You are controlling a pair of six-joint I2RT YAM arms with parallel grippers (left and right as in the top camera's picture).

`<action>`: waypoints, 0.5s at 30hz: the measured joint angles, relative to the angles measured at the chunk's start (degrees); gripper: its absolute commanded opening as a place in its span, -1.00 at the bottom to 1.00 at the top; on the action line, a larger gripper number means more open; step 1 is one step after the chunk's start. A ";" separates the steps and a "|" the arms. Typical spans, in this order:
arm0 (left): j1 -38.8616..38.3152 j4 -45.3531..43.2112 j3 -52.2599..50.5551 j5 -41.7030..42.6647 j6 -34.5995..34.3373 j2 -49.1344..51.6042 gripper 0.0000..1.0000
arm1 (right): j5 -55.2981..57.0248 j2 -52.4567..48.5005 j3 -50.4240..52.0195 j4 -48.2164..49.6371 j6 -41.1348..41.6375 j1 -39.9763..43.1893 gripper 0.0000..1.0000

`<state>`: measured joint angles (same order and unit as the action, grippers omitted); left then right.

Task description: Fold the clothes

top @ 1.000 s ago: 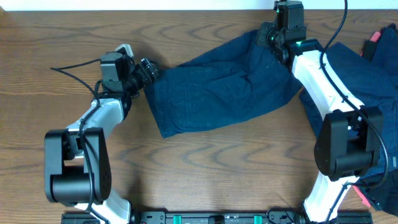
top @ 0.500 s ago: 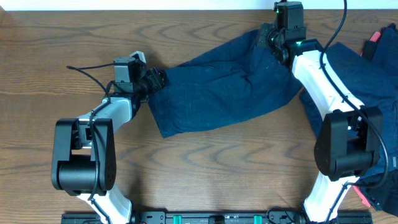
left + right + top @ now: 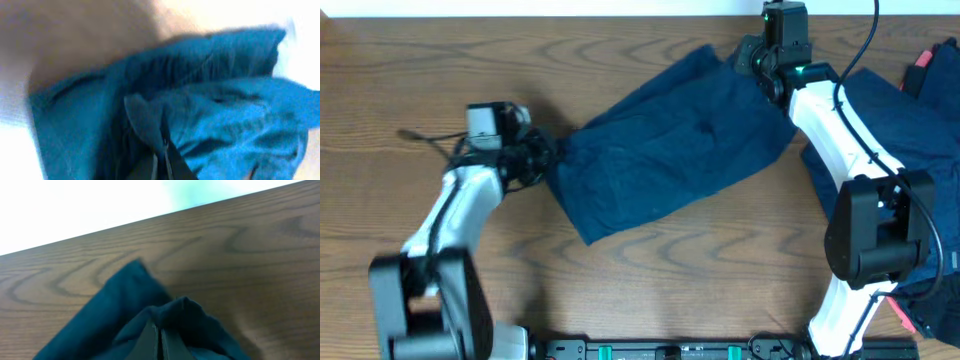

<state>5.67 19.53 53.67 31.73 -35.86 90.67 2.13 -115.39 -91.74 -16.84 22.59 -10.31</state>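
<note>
Cloth lies between your two arms: the dark navy blue garment of soft, wrinkly cloth (image 3: 670, 150) is spread across the middle of the brown wood-grain table (image 3: 650, 270), its near corner pointing to six o'clock. At nine o'clock your left gripper (image 3: 546, 158) is clamped on the garment's left edge, and the wrist view shows only a thin bunched fold between the fingers. At three o'clock a second navy heap (image 3: 910, 115) lies beside the right arm; a wide sweep could drag it along. Farthest, at one o'clock, your right gripper (image 3: 752, 62) is pinched on the far corner. Pull the arms apart too hard and that thin fold may slip out.
</note>
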 measured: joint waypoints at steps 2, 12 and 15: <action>0.72 5.95 0.15 -1.88 -0.85 -2.78 -0.88 | -0.20 -1.16 0.00 0.92 0.00 0.00 -0.97; 0.20 22.05 0.20 -4.52 -1.90 -3.67 -0.88 | -4.15 -7.08 0.00 7.23 0.00 -1.18 -0.97; 0.15 22.60 0.20 -6.86 -1.90 -3.67 -0.88 | -5.18 -7.45 0.24 10.45 0.00 -1.84 -0.97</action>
<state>5.82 42.13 53.87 24.86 -37.76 87.00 -3.05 -122.85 -91.50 -6.39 22.59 -12.14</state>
